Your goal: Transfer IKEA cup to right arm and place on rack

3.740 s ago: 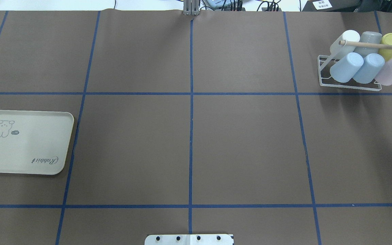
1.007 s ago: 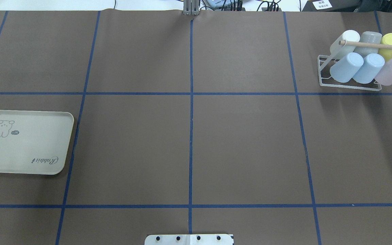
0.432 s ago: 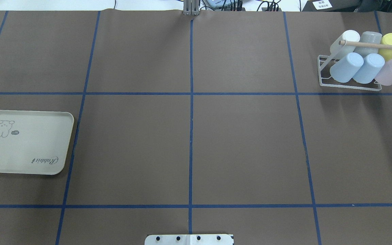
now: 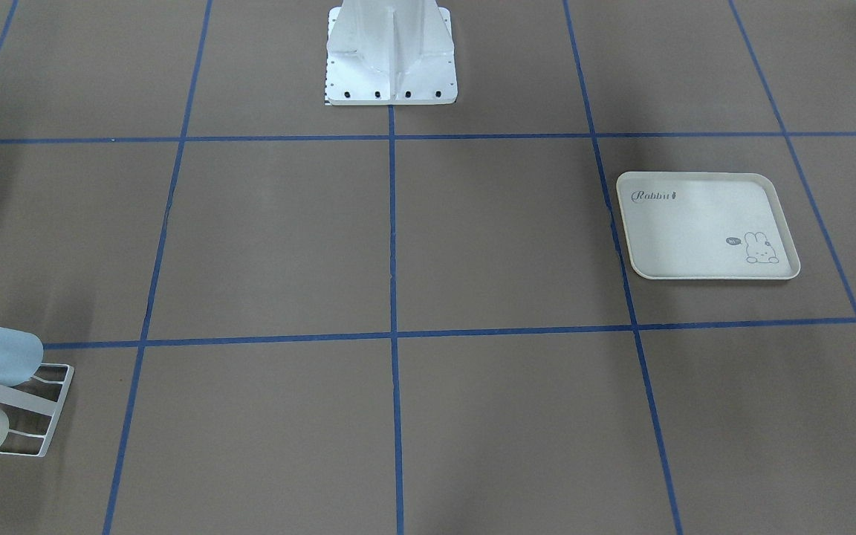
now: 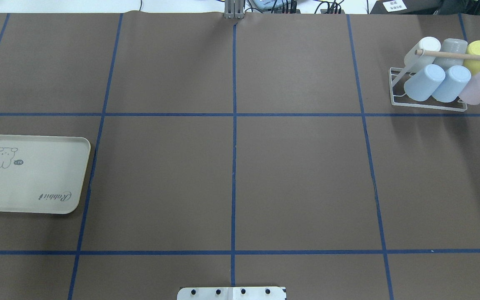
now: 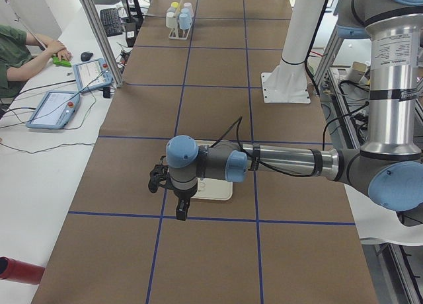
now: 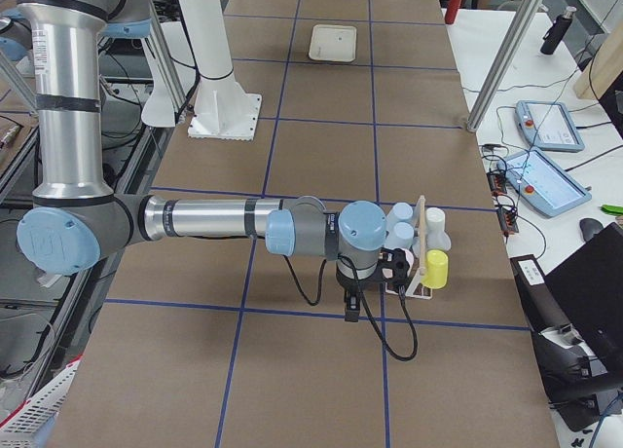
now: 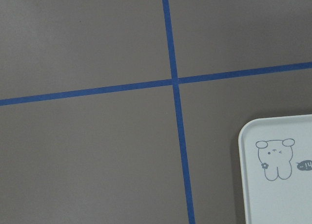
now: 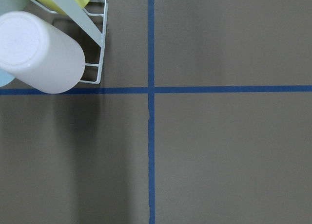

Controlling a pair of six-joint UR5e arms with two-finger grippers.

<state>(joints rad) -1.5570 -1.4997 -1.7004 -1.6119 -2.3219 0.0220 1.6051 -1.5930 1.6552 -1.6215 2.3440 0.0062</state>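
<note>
The white wire rack (image 5: 427, 106) with a pale wooden dowel (image 5: 461, 55) stands at the table's back right. It holds several cups on its prongs: white (image 5: 425, 48), grey (image 5: 452, 48), yellow (image 5: 478, 52), two light blue (image 5: 425, 81) and pale pink (image 5: 479, 85). The right wrist view shows the rack's corner (image 9: 97, 63) and a pale cup (image 9: 39, 53). My right gripper (image 7: 350, 292) hangs beside the rack; my left gripper (image 6: 157, 178) hangs beside the tray. I cannot tell whether either is open or shut. I see no cup in either.
The cream rabbit-print tray (image 5: 31, 173) lies bare at the left, also in the left wrist view (image 8: 278, 185). The robot's white base (image 4: 391, 52) stands at the near middle edge. Blue tape lines cross the brown table. An operator (image 6: 20, 59) sits at a side desk.
</note>
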